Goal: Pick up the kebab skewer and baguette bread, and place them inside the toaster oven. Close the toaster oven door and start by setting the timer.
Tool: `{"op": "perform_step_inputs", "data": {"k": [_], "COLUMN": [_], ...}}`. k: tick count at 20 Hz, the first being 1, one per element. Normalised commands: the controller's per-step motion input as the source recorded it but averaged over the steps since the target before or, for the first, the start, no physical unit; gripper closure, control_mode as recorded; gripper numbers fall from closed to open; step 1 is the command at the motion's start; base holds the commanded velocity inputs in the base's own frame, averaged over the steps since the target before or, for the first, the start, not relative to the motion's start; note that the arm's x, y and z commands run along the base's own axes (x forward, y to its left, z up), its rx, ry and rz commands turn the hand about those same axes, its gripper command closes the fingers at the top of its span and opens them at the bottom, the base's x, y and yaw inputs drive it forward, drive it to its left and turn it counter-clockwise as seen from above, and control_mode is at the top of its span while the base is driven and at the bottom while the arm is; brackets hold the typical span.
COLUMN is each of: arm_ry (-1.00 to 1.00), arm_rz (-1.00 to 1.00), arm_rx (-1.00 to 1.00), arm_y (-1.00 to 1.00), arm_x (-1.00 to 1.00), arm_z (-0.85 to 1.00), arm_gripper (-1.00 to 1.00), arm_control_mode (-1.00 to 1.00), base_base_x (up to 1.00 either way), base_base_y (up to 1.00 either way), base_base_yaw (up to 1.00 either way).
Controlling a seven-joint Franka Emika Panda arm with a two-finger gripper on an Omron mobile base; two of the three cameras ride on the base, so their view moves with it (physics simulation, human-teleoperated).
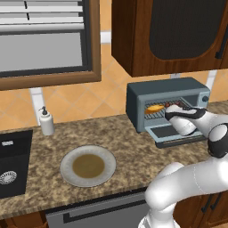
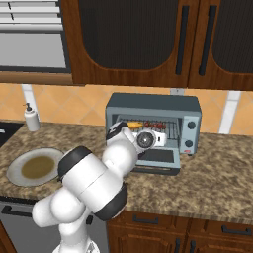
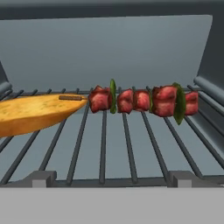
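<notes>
Resting on the wire rack (image 3: 131, 144) inside the toaster oven (image 2: 153, 123), the kebab skewer (image 3: 140, 100) lies touching the baguette bread (image 3: 33, 111). The gripper (image 2: 163, 136) hovers at the oven mouth, jaws released and empty. The toaster oven door (image 2: 158, 158) hangs down open, judged next to close.

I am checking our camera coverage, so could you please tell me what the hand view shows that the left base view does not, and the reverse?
Hand view alone: the green pieces between the red chunks of the kebab skewer, its bare stick end lying on the baguette bread, and the single bars of the wire rack.

Left base view alone: the plate, the soap dispenser, the sink, the toaster oven door lying open, and the white arm reaching to the toaster oven.

Both: the baguette bread lying inside the toaster oven.
</notes>
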Motion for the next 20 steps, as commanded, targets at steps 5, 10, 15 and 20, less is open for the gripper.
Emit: {"op": "perform_step_inputs", "data": {"k": [5, 10, 15, 20], "arm_ry": [0.00, 0.00, 0.00, 0.00], "arm_rz": [0.00, 0.00, 0.00, 0.00], "arm_rx": [0.00, 0.00, 0.00, 0.00], "arm_y": [0.00, 0.00, 0.00, 0.00], "arm_x": [0.11, 0.09, 0.07, 0.07], "arm_z": [-0.02, 0.00, -0.01, -0.01], "arm_gripper": [-1.00, -1.00, -1.00, -1.00], "arm_control_mode": [-1.00, -1.00, -1.00, -1.00], "base_base_x": [0.00, 0.00, 0.00, 0.00], "base_base_y": [0.00, 0.00, 0.00, 0.00], "base_base_yaw": [0.00, 0.00, 0.00, 0.00]}}
